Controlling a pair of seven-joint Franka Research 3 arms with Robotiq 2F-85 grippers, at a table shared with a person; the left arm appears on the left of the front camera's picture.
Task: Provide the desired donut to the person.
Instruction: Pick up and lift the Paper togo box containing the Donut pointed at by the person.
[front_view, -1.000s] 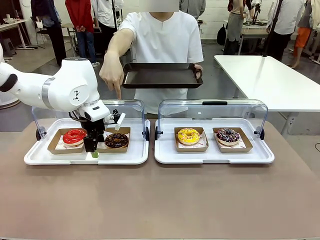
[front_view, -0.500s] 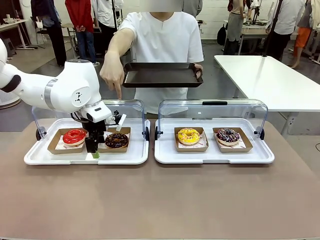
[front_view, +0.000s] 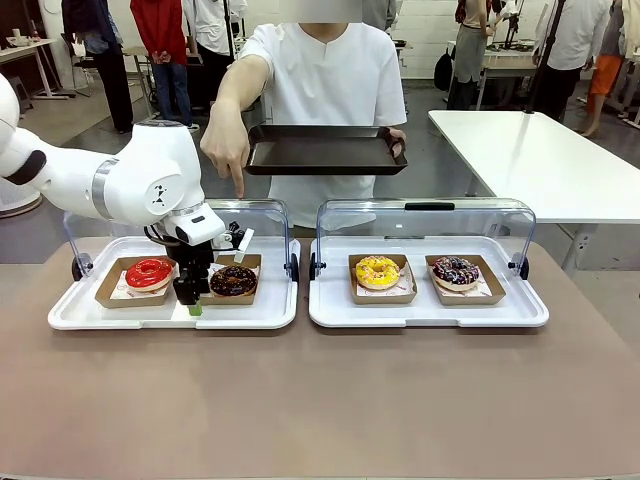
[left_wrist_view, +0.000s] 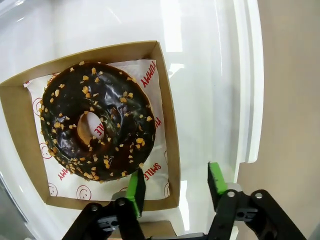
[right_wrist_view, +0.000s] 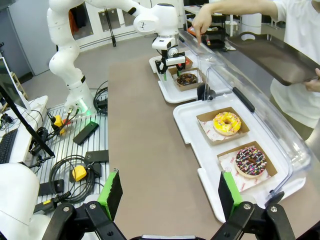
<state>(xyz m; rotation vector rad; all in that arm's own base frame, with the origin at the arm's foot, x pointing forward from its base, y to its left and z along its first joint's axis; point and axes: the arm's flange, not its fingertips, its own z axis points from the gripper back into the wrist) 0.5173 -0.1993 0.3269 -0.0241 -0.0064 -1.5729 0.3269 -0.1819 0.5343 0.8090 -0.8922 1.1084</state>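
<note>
Left gripper (left_wrist_view: 175, 182) at left of front view, jaws part-way apart astride side wall of cardboard box (left_wrist_view: 170, 145), not pinching it. Chocolate donut (left_wrist_view: 97, 127) sits in that box on left white tray (front_view: 275, 312). Person (front_view: 325, 80) upper centre; hand (front_view: 225, 150) points down toward donut; dark tray (front_view: 325, 150) held at chest. Right gripper (right_wrist_view: 170, 192) wide open, empty.

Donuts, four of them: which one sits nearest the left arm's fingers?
The chocolate donut with nut bits, beside the red one; the fingers straddle its box's edge.
</note>
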